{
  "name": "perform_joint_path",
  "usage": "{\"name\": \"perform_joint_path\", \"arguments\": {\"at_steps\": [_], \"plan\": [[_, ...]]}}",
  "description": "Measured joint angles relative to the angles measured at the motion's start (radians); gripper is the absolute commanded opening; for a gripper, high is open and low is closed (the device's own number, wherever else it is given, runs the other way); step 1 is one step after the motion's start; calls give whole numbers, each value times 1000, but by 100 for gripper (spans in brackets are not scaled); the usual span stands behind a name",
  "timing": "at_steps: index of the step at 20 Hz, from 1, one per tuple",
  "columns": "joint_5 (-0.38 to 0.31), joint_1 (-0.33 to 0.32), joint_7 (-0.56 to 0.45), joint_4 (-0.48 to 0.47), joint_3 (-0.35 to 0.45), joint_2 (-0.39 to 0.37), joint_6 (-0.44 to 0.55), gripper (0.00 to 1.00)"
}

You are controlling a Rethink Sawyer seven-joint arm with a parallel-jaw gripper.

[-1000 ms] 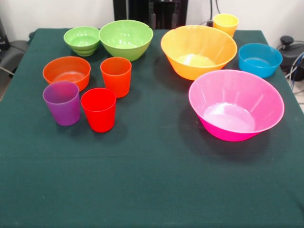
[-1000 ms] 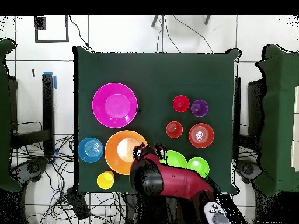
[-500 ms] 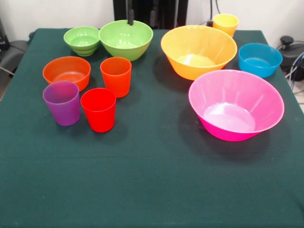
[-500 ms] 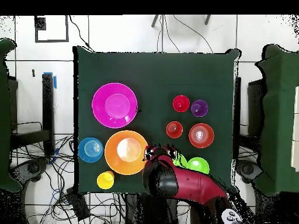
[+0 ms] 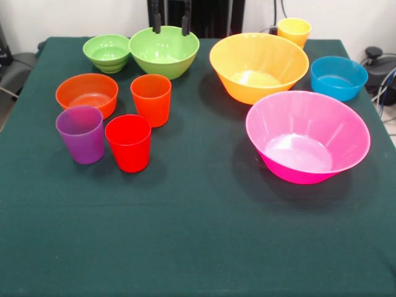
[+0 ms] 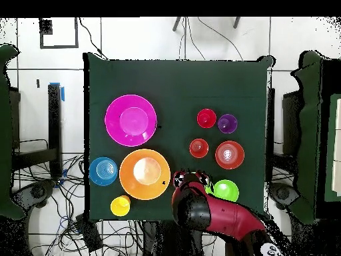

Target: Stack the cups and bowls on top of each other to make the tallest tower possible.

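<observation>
Two dark fingertips (image 5: 157, 23) showing at the top edge of the front view, set well apart, so the gripper (image 5: 171, 23) reads as open and empty. Hanging right over the far rim of the medium light green bowl (image 5: 164, 51), one tip toward each side of the back of the rim; whether touching the rim or just above it, impossible to tell. From overhead, the red and black arm (image 6: 220, 217) covering that bowl almost wholly.

Step in hand, judged from the pose: the opening reach for a first piece, with the medium green bowl as the likely pick. No tower begun yet; every piece standing alone on the green cloth of the table (image 5: 198, 241). Next move, as a judgement: lower over one wall of the rim and close on it, then carry the bowl to a wider base.

Outward from there: small green bowl (image 5: 106, 52) just beside the medium one. Large yellow-orange bowl (image 5: 258, 67) to the other side, yellow cup (image 5: 294, 30) behind it, small blue bowl (image 5: 338, 77) beyond. Large pink bowl (image 5: 307, 136) nearer the camera. On the opposite side, small orange bowl (image 5: 86, 94), orange cup (image 5: 151, 99), red cup (image 5: 129, 142) and purple cup (image 5: 80, 133) clustered close, red and purple almost touching.
</observation>
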Motion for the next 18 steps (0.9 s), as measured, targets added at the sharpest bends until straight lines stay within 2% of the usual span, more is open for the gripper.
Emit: {"name": "perform_joint_path", "arguments": {"at_steps": [4,8,18], "plan": [[0,4,24,14,-23,21,-46,100],[0,4,94,38,-45,54,-115,100],[-1,19,226,75,-72,111,-178,100]]}}
